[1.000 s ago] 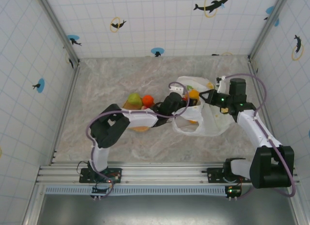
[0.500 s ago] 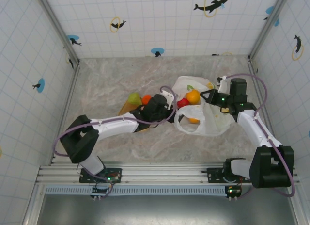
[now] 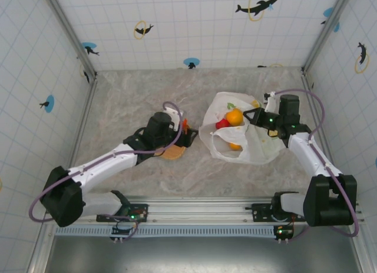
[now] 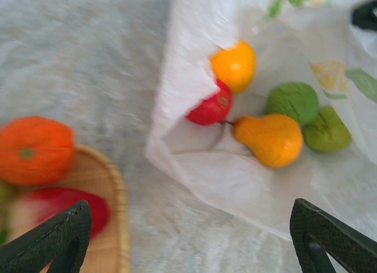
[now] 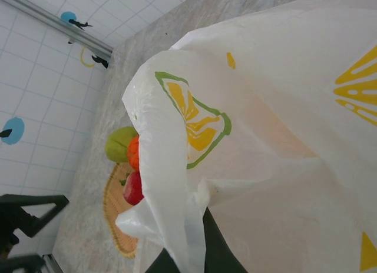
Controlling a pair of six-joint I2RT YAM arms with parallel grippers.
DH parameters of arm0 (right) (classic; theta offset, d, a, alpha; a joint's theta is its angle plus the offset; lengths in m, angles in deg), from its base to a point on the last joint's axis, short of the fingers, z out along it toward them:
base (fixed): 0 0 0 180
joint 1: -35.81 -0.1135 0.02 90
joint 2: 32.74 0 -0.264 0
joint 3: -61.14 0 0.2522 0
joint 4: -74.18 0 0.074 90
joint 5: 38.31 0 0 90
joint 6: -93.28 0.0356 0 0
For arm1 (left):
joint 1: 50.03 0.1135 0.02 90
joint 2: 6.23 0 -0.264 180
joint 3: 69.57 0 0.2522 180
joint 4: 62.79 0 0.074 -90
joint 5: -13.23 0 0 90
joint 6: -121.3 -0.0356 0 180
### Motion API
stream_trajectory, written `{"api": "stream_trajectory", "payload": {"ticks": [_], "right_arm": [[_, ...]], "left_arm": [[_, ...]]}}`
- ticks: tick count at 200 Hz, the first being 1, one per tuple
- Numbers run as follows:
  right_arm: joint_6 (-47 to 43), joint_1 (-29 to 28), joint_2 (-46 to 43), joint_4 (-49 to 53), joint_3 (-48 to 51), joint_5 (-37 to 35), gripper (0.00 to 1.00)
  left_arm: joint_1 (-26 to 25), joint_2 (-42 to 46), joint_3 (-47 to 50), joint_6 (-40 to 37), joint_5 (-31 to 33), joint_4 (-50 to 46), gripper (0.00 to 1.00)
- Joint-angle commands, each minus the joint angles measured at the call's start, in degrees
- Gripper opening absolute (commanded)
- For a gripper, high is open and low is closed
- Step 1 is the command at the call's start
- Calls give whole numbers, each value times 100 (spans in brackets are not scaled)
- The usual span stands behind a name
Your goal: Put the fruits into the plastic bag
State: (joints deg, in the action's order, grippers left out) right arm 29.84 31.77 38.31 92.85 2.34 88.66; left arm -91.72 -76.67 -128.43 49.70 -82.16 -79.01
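Note:
The plastic bag (image 3: 253, 145) lies open at the right of centre, white with lemon prints. My right gripper (image 3: 252, 117) is shut on its rim (image 5: 194, 226) and holds the mouth up. Inside lie several fruits: an orange ball (image 4: 234, 64), a red apple (image 4: 211, 108), an orange pear (image 4: 268, 137) and two green ones (image 4: 294, 101). My left gripper (image 4: 189, 217) hangs open and empty over the table between the bag and the woven mat (image 4: 109, 185). On the mat rest an orange fruit (image 4: 34, 148), a red fruit (image 4: 65, 205) and a green fruit (image 5: 121, 143).
The marble table (image 3: 129, 96) has free room at the left and back. Tiled walls (image 3: 177, 26) close it in on three sides. A metal rail (image 3: 200, 211) runs along the near edge by both arm bases.
My left arm has drawn back leftwards from the bag's mouth to above the mat, its gripper open throughout. The right gripper and the bag have stayed put.

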Motion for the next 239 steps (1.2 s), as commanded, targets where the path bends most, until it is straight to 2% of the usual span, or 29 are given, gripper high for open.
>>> {"api": "stream_trajectory", "payload": {"ticks": [1, 60, 102, 136, 157, 200, 239], "right_arm": [[42, -27, 41, -234, 64, 47, 0], [-2, -44, 58, -232, 22, 44, 0], [-19, -49, 118, -139, -10, -3, 0], [-128, -48, 158, 108, -133, -176, 0], [-120, -62, 109, 107, -154, -220, 0], [-109, -114, 119, 81, -218, -195, 0], [-103, -164, 61, 9, -180, -90, 0]], "left_arm": [[398, 325, 101, 160, 366, -329, 88], [1362, 779, 505, 894, 1022, -198, 90], [2024, 795, 852, 1489, 1101, 247, 96], [2211, 673, 1085, 1835, 1145, 681, 97], [2347, 489, 1126, 2109, 952, 782, 98], [2354, 99, 1091, 2778, 831, 806, 98], [2355, 55, 1238, 3173, 1049, 994, 97]]}}
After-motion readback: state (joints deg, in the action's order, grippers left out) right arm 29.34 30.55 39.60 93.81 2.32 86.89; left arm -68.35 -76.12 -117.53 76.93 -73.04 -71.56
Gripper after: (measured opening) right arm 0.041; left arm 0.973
